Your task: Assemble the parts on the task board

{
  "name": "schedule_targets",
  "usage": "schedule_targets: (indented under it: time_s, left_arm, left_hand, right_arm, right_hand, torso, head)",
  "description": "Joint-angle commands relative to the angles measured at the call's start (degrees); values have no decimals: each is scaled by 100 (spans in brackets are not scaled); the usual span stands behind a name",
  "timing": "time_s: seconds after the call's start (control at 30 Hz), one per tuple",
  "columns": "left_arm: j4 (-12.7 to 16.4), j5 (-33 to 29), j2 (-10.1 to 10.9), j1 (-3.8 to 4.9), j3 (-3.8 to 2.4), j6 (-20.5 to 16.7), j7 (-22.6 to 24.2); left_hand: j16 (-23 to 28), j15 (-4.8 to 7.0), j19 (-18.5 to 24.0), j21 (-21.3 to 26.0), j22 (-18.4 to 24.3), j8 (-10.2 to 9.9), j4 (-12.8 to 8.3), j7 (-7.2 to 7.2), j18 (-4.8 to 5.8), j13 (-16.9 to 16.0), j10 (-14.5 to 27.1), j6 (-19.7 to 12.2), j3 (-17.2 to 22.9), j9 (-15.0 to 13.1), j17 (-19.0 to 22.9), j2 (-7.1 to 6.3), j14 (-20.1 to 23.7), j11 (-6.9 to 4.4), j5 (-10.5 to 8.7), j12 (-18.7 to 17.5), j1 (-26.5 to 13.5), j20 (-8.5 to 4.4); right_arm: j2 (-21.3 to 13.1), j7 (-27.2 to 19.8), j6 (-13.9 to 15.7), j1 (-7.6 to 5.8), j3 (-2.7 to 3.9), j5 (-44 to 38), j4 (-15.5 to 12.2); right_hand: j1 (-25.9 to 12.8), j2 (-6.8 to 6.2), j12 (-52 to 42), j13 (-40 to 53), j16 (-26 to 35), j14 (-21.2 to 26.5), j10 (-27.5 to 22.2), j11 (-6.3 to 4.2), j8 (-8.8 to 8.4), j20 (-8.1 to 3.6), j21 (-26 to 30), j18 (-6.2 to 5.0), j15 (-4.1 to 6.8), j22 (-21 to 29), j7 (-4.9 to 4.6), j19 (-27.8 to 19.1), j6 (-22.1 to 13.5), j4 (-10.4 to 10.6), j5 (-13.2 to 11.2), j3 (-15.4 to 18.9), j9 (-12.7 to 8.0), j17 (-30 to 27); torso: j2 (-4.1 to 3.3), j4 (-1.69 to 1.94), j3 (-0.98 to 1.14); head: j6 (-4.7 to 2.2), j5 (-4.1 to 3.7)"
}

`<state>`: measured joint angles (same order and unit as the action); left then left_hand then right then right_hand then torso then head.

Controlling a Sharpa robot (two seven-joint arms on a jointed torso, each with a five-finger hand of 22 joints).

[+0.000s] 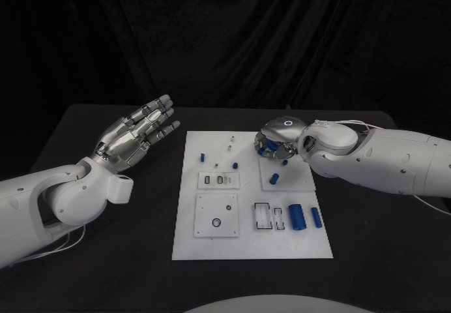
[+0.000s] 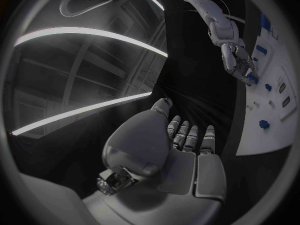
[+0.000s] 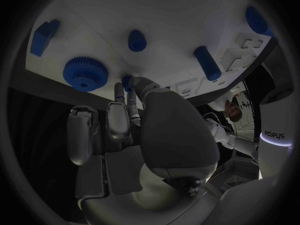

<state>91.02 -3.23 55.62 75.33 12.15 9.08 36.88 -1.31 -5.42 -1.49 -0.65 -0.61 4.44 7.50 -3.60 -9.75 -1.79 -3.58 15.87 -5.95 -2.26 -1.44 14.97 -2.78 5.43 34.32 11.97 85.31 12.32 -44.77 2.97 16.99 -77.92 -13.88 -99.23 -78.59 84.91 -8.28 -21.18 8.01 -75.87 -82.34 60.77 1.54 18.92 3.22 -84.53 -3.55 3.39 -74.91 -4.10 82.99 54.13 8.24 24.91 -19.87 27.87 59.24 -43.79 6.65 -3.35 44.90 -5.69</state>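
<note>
The right hand (image 1: 276, 145) hovers over the task board's (image 1: 252, 244) far edge, fingers curled beside a blue gear (image 3: 85, 73); whether it holds anything, I cannot tell. The left hand (image 1: 139, 134) hangs spread and empty, well left of the board.

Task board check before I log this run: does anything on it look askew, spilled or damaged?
Nothing stands out. The task board lies flat, blue parts rest on it, and the right hand works over its far edge.

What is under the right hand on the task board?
The right hand hovers over the task board beside a blue gear; its fingertips meet a small blue part, mostly covered.
</note>
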Motion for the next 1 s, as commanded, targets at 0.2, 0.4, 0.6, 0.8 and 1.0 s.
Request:
schedule_targets:
  time_s: [0.2, 0.4, 0.6, 0.8, 1.0]
  left_arm:
    - [41, 10, 38, 8, -5, 56, 33]
    - [75, 9, 46, 8, -5, 24, 32]
    - [69, 51, 20, 8, -5, -76, 101]
    - [58, 98, -14, 8, -5, -210, 305]
    - [39, 110, -34, 8, -5, -185, 334]
  left_hand:
    - [-23, -47, -7, -33, -10, 25, -3, -60, -67, -11, -8, 18, 41, -10, -10, -4, 8, 47, 3, 27, -66, 42]
    - [-24, -47, -6, -32, -9, 28, -6, -62, -67, -12, -12, 27, 47, -11, -11, -3, 6, 48, 6, 35, -70, 44]
    - [34, 66, 48, 1, 13, 44, -49, -76, -65, -14, -30, 66, 115, -14, 45, -26, 116, 26, 26, 62, -119, -39]
    - [130, 259, 131, 53, 50, 25, -6, -27, -54, -1, 32, 8, 173, -3, 142, -52, 276, -139, -1, 4, -309, -292]
    - [129, 272, 128, 51, 48, 22, 10, -17, -54, 3, 45, 2, 173, -2, 141, -46, 274, -167, -2, -25, -324, -303]
  right_arm:
    - [-62, -59, 574, -82, -19, 179, -198]
    - [14, -1, 530, -402, -16, 477, -322]
    - [337, -98, 584, -529, -10, 598, -23]
    - [699, -232, 625, -535, -3, 668, 393]
    - [883, -250, 477, -468, 2, 685, 634]
  right_hand:
    - [18, 155, 36, 51, -25, -30, 286, -27, 41, -59, 29, 92, 49, -595, -44, 4, 247, -49, -84, 39, 266, 65]
    - [52, 167, 155, 35, -26, -46, 395, -9, -35, -54, 30, 96, 37, -610, -72, 16, 285, -72, -239, 36, 286, 88]
    - [36, 170, 215, 28, -15, -46, 447, -6, -66, -50, 37, 94, 34, -608, -75, 13, 324, -61, -315, 53, 296, 79]
    - [49, 171, 239, 27, -11, -44, 480, -6, -96, -48, 39, 95, 30, -611, -78, 14, 324, -69, -310, 51, 292, 79]
    - [60, 162, 294, 22, -7, -44, 496, 8, -167, -38, 35, 99, 16, -626, -94, 22, 299, -77, -295, 49, 272, 82]
  torso:
    - [-3, -6, -1]
    - [-5, -6, -6]
    - [-9, -2, -14]
    - [-23, 32, -12]
    - [-40, 56, -13]
  head:
    - [-17, 99]
    - [-28, 200]
    - [-8, 306]
    - [-27, 358]
    - [-35, 299]
